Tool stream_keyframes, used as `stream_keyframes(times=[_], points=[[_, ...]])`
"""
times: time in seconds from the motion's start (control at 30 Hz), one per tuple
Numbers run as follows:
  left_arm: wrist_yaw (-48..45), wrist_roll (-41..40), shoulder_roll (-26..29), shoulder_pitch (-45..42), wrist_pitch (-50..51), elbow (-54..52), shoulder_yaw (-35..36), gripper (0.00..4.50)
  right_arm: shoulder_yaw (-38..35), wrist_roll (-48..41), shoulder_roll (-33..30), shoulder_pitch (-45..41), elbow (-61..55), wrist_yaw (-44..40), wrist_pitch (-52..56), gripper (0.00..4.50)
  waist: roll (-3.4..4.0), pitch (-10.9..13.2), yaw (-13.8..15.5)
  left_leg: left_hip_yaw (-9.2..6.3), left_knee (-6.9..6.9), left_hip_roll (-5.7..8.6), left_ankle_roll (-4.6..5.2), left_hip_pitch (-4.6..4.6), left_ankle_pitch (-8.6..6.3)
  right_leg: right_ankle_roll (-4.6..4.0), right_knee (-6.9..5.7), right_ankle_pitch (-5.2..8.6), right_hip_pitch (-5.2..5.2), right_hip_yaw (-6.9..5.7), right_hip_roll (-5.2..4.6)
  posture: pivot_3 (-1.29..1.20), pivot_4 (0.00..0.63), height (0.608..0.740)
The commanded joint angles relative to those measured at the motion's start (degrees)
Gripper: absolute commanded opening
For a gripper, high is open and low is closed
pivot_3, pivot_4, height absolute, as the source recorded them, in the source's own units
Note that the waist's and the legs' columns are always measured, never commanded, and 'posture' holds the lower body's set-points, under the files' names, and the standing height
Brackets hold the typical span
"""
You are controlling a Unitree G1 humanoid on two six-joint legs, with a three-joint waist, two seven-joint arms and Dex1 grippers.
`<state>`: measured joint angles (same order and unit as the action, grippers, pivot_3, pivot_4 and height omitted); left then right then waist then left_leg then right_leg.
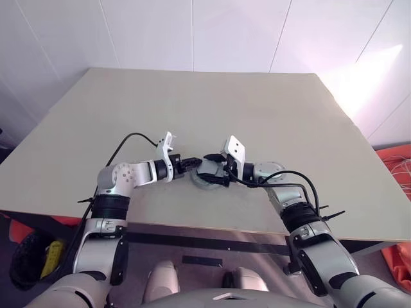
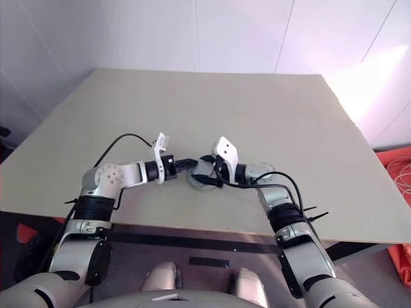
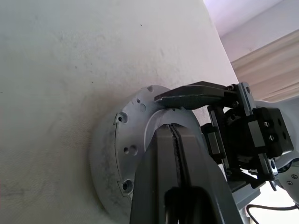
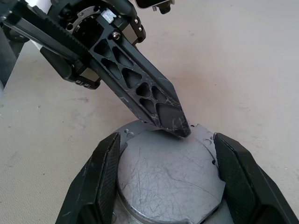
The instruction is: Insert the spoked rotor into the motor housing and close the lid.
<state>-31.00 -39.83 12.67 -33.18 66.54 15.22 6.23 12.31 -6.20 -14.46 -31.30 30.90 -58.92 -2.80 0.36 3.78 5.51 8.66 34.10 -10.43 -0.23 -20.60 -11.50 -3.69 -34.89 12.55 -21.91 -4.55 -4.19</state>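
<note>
Scratched grey lid (image 4: pixel 170 175), flat, closed.

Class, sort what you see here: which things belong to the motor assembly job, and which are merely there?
Belonging to the job:
- motor housing, on the table
- lid, lying closed on the housing
- right gripper, fingers either side of the lid
- left gripper, shut, tip on the lid

Merely there:
- table
- orange items on the floor
</note>
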Motion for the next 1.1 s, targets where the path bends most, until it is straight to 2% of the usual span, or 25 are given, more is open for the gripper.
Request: stream_keyframes(times=[0.03, 0.13, 0.23, 0.33, 0.47, 0.63, 0.83, 1.1], points=[[0.2, 2.11, 0.67, -0.42, 3.49, 1.6, -3.66, 0.02, -0.4, 0.28, -0.39, -0.2, -1.07, 0.81, 0.44, 3.08, 0.0, 0.0, 0.0, 0.0, 0.0, 0.0, 0.0, 0.01, 0.0, 0.0, 0.0, 0.0, 0.01, 0.0, 0.0, 0.0, 0.0, 0.74], [-0.48, 2.09, 1.08, -0.52, 3.64, 1.92, -3.46, 0.02, -0.71, 0.05, -0.29, -0.2, -1.59, 1.4, 0.92, 3.08, 0.02, 0.0, 0.01, 0.01, -0.04, 0.01, 0.01, 0.23, -0.01, 0.02, 0.08, 0.01, 0.28, 0.0, 0.0, 0.0, 0.0, 0.74], [-1.21, 1.94, 1.46, -0.67, 4.17, 2.01, -3.27, 0.02, -0.84, -0.39, -0.28, -0.21, -1.77, 1.18, 1.83, 3.08, 0.02, 0.0, 0.01, 0.01, -0.16, 0.03, 0.01, 0.63, -0.02, 0.38, 0.2, 0.22, 0.68, 0.0, 0.0, 0.0, 0.0, 0.74], [-1.31, 2.14, 1.51, -0.7, 4.41, 2.05, -3.11, 0.02, -1.05, -1.27, -0.41, -0.06, -2.29, 0.21, 2.89, 3.08, 0.02, 0.0, 0.01, 0.0, -0.17, 0.03, 0.01, 0.65, -0.02, 0.39, 0.2, 0.23, 0.7, 0.0, -0.01, 0.0, 0.0, 0.74], [-1.25, 2.39, 1.49, -0.77, 4.3, 2.24, -2.85, 0.0, -0.98, -1.54, -0.82, 0.11, -3.17, -0.59, 3.99, 4.44, 0.02, 0.0, 0.01, 0.0, -0.23, 0.06, 0.01, 0.64, -0.02, 0.39, 0.23, 0.23, 0.69, 0.0, -0.01, 0.0, 0.0, 0.74], [-1.31, 2.51, 1.66, -0.79, 4.06, 2.45, -2.58, 0.0, -1.97, -1.79, -0.03, -0.25, -3.46, 1.62, 2.81, 4.48, 0.02, 0.0, 0.0, 0.01, -0.41, 0.07, -0.04, 0.69, 0.02, 0.39, 0.25, 0.23, 0.67, 0.0, -0.01, 0.0, 0.0, 0.74], [-1.62, 2.48, 1.86, -1.0, 4.12, 2.72, -2.42, 0.0, -7.03, -10.14, 1.75, -1.71, -9.14, 1.51, 9.85, 4.48, 0.02, 0.01, -0.06, 0.02, -0.78, 0.11, -0.17, 0.72, 0.1, 0.39, 0.36, 0.23, 0.58, 0.01, -0.01, 0.0, 0.0, 0.74], [-2.28, 2.54, 1.68, -1.64, 4.31, 3.19, -2.78, 0.0, -7.69, -6.74, -3.83, -1.83, -10.02, 4.51, 12.06, 4.48, 0.01, 0.01, 0.09, 0.02, -0.96, 0.19, -0.19, 0.68, 0.11, 0.18, 0.54, 0.13, 0.58, 0.01, -0.02, 0.0, 0.0, 0.74]])
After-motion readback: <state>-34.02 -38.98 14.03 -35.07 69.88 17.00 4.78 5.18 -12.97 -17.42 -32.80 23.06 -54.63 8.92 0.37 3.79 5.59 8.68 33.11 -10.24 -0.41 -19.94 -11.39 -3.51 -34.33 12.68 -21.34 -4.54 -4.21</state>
